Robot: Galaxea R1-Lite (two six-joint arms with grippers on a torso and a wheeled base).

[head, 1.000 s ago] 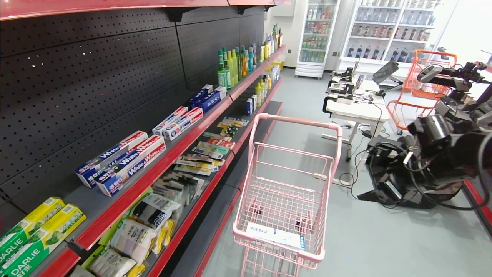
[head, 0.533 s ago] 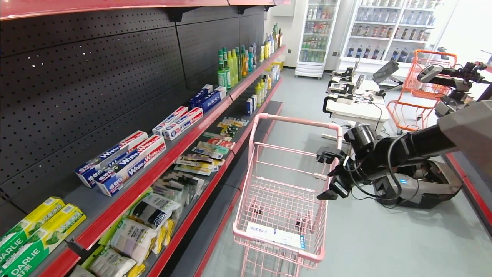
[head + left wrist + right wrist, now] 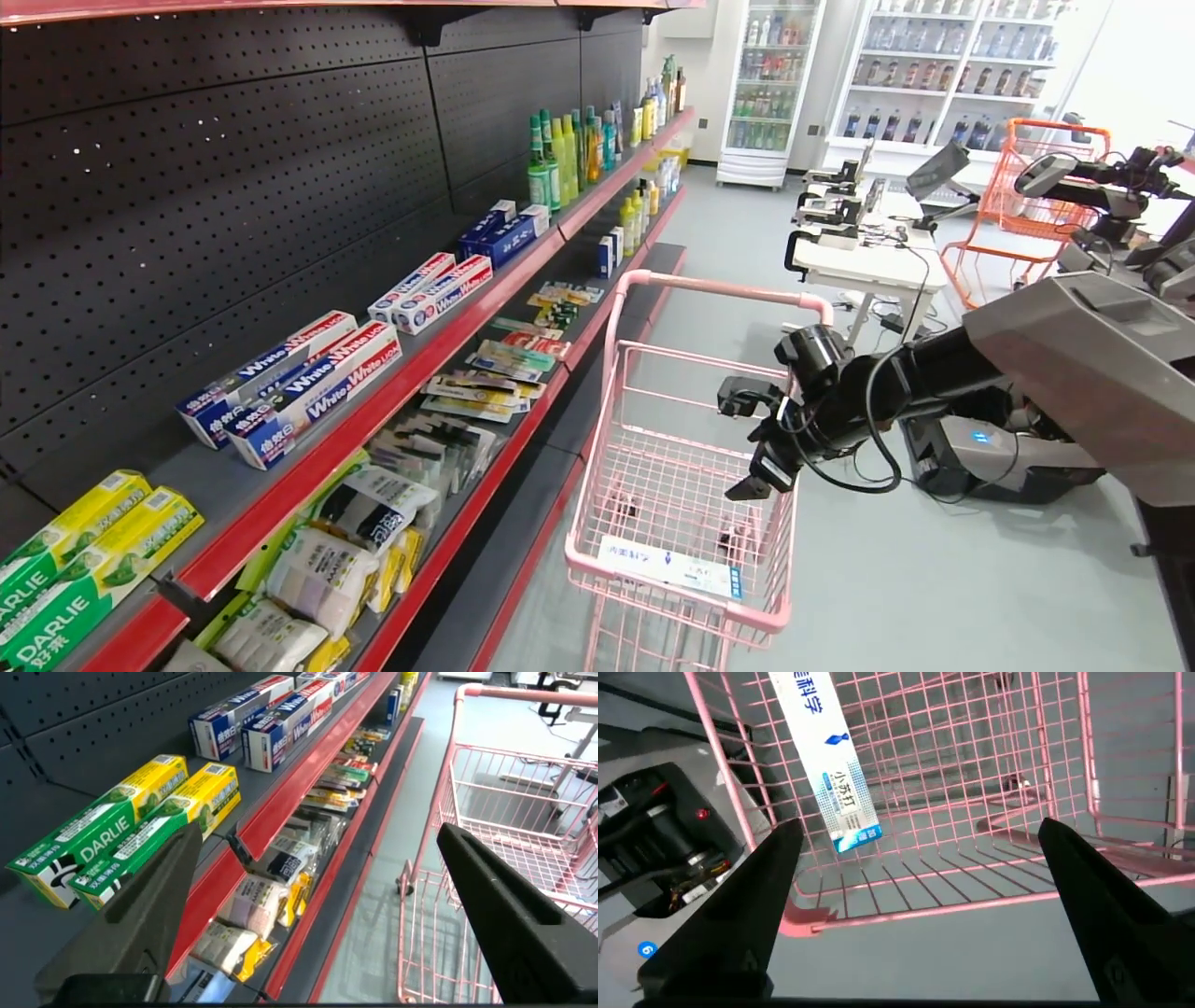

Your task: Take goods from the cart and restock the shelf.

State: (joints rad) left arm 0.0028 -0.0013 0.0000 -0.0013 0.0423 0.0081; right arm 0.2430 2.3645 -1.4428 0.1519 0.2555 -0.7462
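- Right arm is swinging in from the far right. A second ago it was well clear of the cart (image 3: 717,290), half a second ago it was at the cart's right rim, and now it is reaching over the basket.
- Right gripper (image 3: 739,448) is hovering above the basket's right side, about midway along it, and not touching the mesh.
- Its fingers are spread wide apart with nothing between them. The right wrist view confirms this, with cart mesh, floor and a white-and-blue box showing past the right gripper (image 3: 915,919).
- The long white-and-blue box (image 3: 668,566) is sitting at the cart's near end, against the near wall. It looks to be inside the basket, but I can't tell for certain.
- The right wrist view is also picking up that box (image 3: 834,782), off to one side of the open jaws and not between them.
- The box and cart aren't moving. The small shift of the whole head view is the camera, not the goods.
- Left gripper (image 3: 318,910) is also open and empty, hanging by the near end of the shelf (image 3: 422,390), close to the green-and-yellow boxes (image 3: 126,838).
- Judgement: the approach is underway and no grasp has been made yet. The right gripper needs to come nearer and lower to line up on the box.
- Risk: fingers could be snagging the mesh or the rim on the way down.
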